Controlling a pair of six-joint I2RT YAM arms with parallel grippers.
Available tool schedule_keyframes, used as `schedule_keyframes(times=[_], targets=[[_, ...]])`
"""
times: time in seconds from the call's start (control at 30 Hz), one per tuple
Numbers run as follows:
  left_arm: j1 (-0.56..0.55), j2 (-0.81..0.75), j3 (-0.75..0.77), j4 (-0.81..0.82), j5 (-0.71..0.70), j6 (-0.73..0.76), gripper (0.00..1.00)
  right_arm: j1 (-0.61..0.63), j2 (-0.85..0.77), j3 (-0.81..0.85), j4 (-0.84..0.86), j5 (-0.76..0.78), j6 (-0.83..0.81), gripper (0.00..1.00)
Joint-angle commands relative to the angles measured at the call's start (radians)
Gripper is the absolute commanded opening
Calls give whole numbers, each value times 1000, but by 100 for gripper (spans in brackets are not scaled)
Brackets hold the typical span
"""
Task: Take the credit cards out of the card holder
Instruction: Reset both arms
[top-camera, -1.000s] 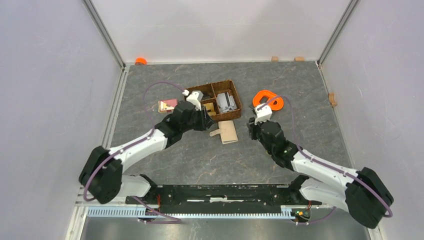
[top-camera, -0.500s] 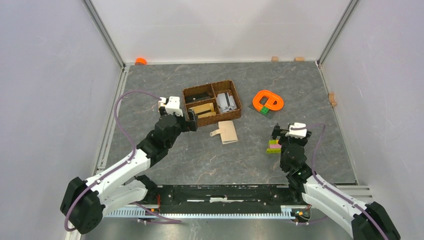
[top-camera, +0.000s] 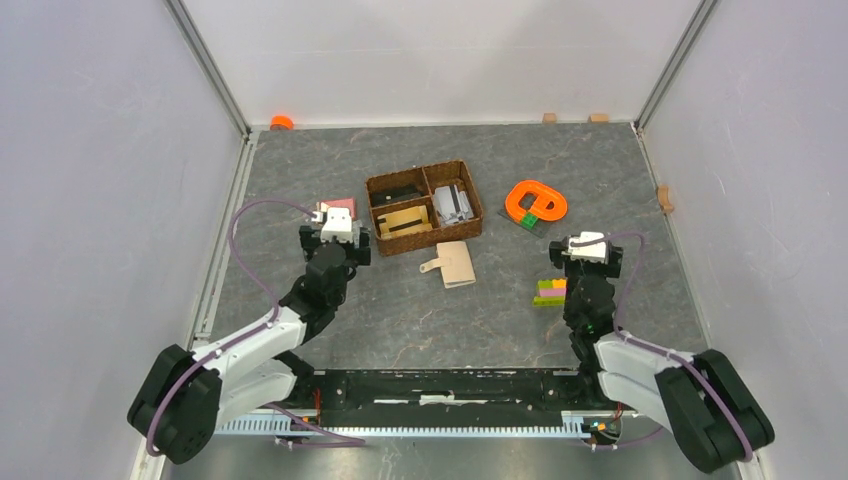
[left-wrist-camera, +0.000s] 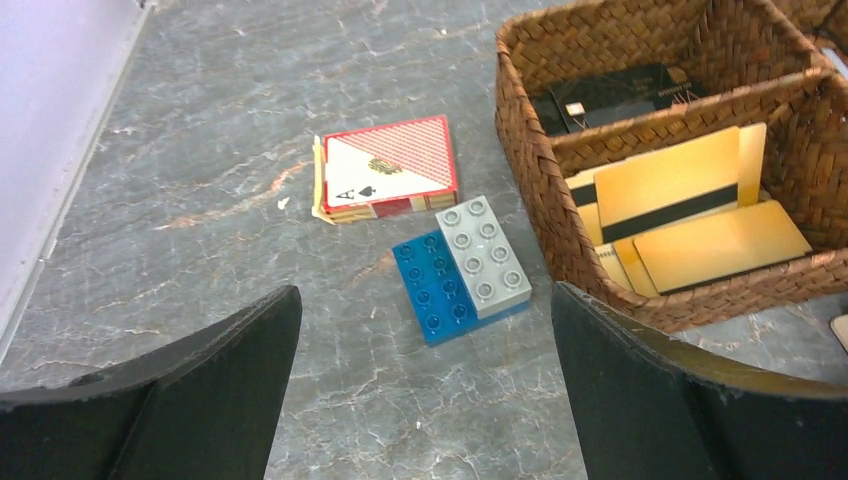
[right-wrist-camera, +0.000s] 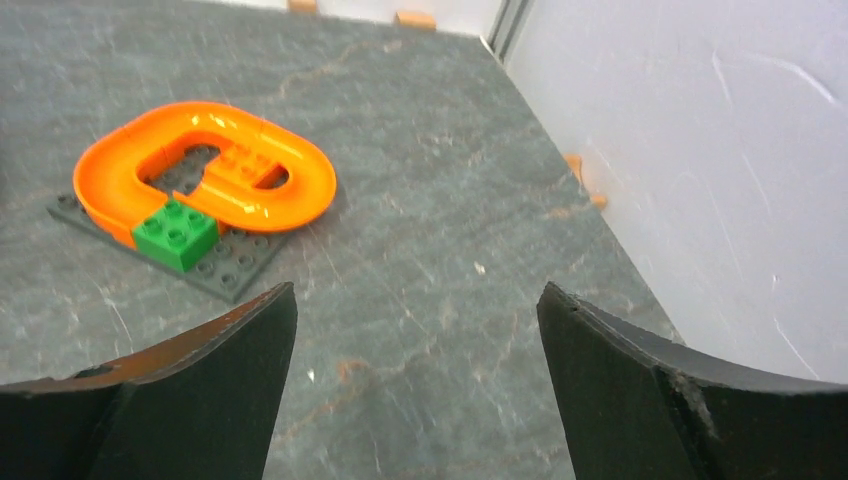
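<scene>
Both arms drawn apart, left claw (left-wrist-camera: 422, 300) and right claw (right-wrist-camera: 417, 300) spread wide — empty (card holder (top-camera: 456, 264) untouched).

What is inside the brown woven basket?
The basket holds black cards in its far left compartment, gold striped cards in the near left one, grey items on the right. Anything beneath them is covered.

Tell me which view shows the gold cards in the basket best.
Left wrist: the gold cards lie in the near compartment of the basket, a black stripe clear. Top external shows them small; right wrist not at all.
</scene>
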Motion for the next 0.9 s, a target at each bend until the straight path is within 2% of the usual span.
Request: schedule_keyframes(times=[0.0,0.1,0.2,0.27,0.3,0.37,0.5,0.57,0.6,0.67,0.77,0.87], targets=[[13,-56,-53,167,-66,72,100,-26,108,-158,321,-124,-107,98],[27,-29,-48,181,-75,104,100,-47,184,-121,321,-123,-115,98],[27,24,-71,249,-85,164,99,-80,253,-120,399,-151,-126,98],[42,64,-115,349,-92,167,100,-93,290,-127,461,-157,-140,98],[59,84,-136,410,-82,161,100,-103,294,-124,451,-155,-121,98],[92,131,-137,426,-48,133,100,-127,303,-129,461,-162,-93,98],[129,188,-171,560,9,136,100,-154,395,-182,647,-141,-61,98],[158,195,-176,589,57,124,99,-157,440,-170,677,-95,-51,98],[172,207,-177,609,71,120,99,-157,436,-158,640,-95,-42,98],[210,208,-134,513,101,85,98,-171,412,-140,564,-106,-17,98],[269,230,-90,450,159,70,95,-176,417,-142,578,-109,-18,98],[285,240,-107,503,192,105,94,-176,421,-142,588,-109,-22,98]])
